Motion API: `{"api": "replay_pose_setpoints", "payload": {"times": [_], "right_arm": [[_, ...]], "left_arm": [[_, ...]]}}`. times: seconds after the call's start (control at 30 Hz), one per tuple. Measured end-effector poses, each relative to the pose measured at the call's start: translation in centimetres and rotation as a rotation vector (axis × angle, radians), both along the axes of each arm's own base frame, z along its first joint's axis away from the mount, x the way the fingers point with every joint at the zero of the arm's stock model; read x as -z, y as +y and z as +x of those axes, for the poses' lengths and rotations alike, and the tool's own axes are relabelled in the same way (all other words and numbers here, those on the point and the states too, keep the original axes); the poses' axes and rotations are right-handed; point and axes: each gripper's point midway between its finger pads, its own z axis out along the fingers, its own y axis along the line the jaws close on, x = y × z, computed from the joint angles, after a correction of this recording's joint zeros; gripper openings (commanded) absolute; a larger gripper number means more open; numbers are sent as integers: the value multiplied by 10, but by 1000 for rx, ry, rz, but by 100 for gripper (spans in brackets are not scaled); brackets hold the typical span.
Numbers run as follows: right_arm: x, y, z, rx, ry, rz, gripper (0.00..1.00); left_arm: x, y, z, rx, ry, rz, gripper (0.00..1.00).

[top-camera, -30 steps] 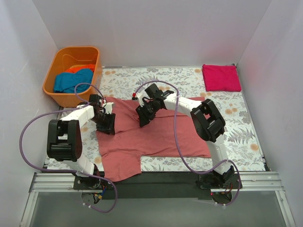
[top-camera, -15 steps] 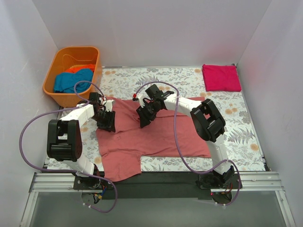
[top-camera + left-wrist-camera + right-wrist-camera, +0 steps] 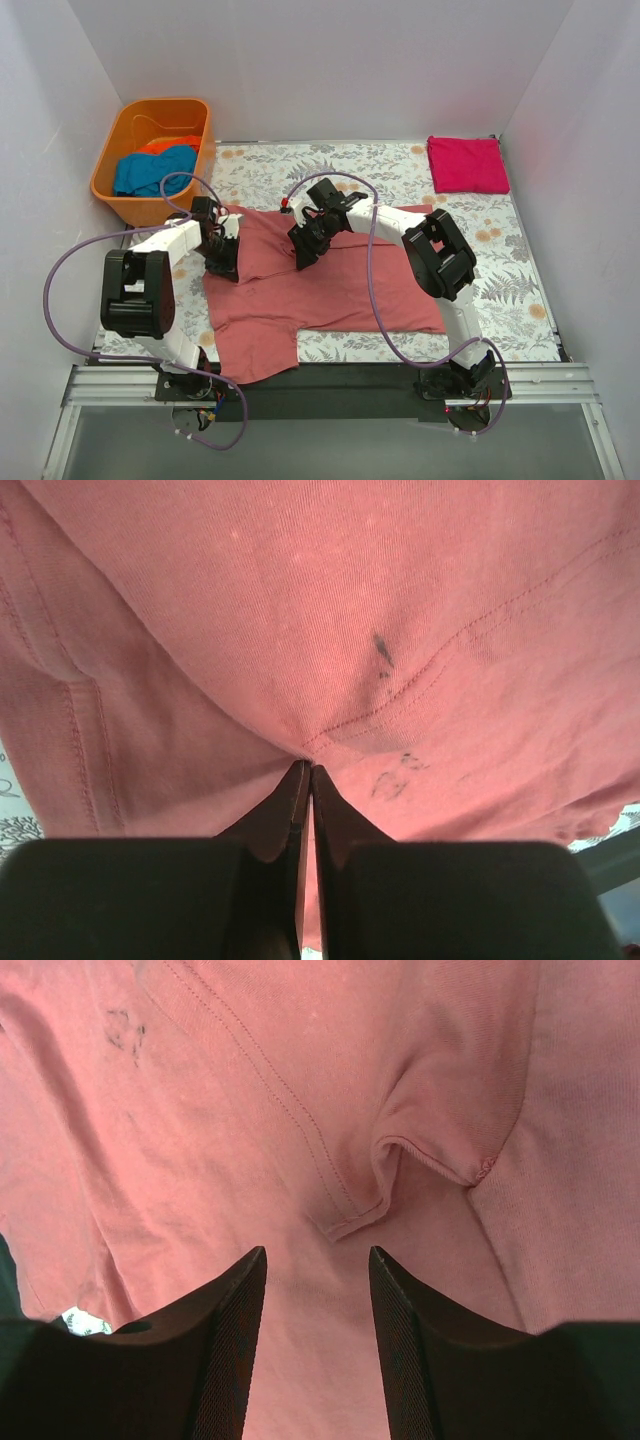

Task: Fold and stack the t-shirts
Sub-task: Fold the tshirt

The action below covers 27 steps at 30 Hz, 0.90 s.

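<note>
Top external view: the brick-red t-shirt lies spread over the near middle of the table, and its near left part reaches past the patterned cover's front edge. Your left gripper sits low at the shirt's left edge. In the left wrist view you see its fingers pressed together at the tips, with a pucker of the red cloth pinched between them, beside a stitched seam and a few dark marks. Your right gripper stands over the shirt's far middle. In the right wrist view its jaws are spread apart above the cloth and hold nothing, with a curled hem corner just ahead of them. A magenta-pink t-shirt lies folded flat at the far right corner, well apart from the red one. A teal-blue t-shirt and an orange t-shirt lie bunched in the orange tub at the far left corner.
</note>
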Motion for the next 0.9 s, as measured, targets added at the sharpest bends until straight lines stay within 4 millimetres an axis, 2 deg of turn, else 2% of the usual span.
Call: {"api": "replay_pose_setpoints", "payload": {"times": [0.17, 0.47, 0.83, 0.87, 0.9], "right_arm": [[0, -1, 2, 4, -1, 0, 54], [1, -3, 4, 6, -6, -4, 55], [2, -6, 6, 2, -15, -11, 56], [2, -6, 6, 1, -15, -11, 56], [2, -7, 6, 1, -15, -12, 56]], "left_arm": [[-9, 0, -6, -5, 4, -2, 0], [-40, -3, -14, -5, -22, -13, 0], [-43, -2, -30, 22, 39, -13, 0], [-42, -2, -30, 23, 41, -12, 5], [-42, -2, -30, 24, 41, -11, 14]]}}
